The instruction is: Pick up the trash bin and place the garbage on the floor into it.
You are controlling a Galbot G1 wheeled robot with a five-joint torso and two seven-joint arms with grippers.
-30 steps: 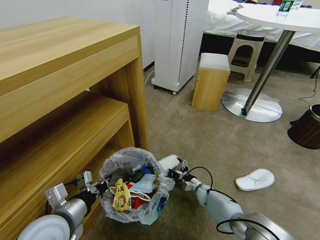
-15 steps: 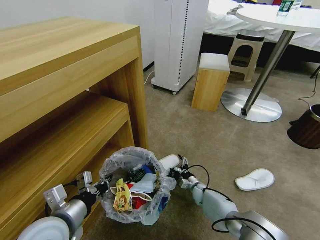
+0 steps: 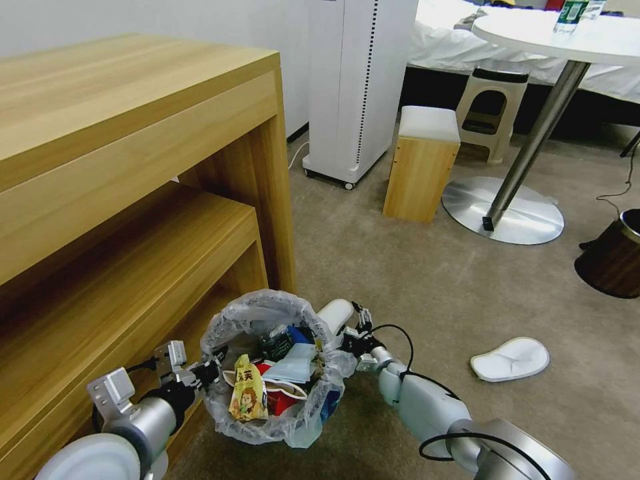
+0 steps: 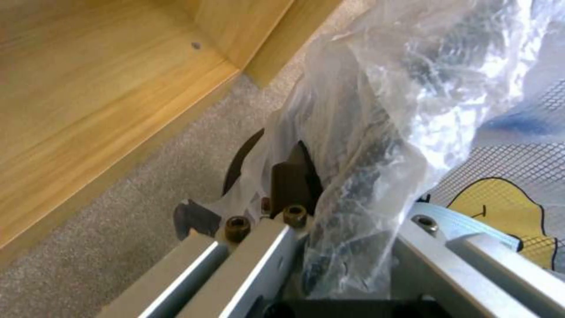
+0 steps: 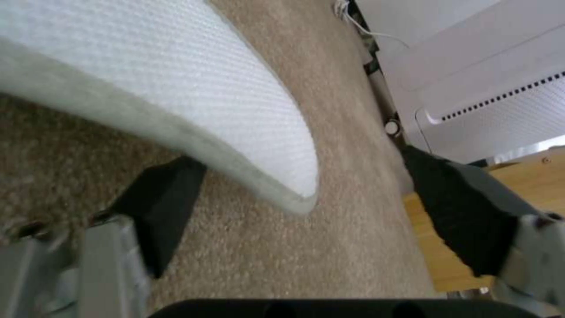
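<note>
While the left gripper [image 3: 200, 375] clamps the rim of the bin [image 3: 267, 420] through its clear bag [image 3: 220, 333], the bin hangs above the floor [image 3: 427, 280] beside the wooden shelf [image 3: 133, 220]. From the left wrist, a dark finger [image 4: 291, 179] sits against the crinkled plastic, with the rim wedged between the jaws and the bin's mesh side with a yellow print just beyond.

At the bin's far side, the right gripper [image 3: 351, 331] is spread wide, its jaws well apart on either side of a white slipper [image 3: 335, 313]. From the right wrist, one black pad [image 5: 162, 203] lies under the slipper's [image 5: 194, 101] edge and the other pad [image 5: 465, 212] stands clear of it, so the slipper is not pinched. It lies just beside the bin, its toe near the bag.

Inside the bin are a yellow snack wrapper [image 3: 245, 397], a light-blue mask [image 3: 290, 367], something red [image 3: 277, 403] and a dark bottle [image 3: 277, 343], all heaped near the top.

Farther out, a second slipper [image 3: 510, 359] lies flat on the carpet, well apart from both arms. Beyond stand a white appliance [image 3: 357, 87], a wooden stool [image 3: 421, 163], a round table [image 3: 567, 37] on a metal foot, and a brown bin [image 3: 610, 257] at the right edge.
</note>
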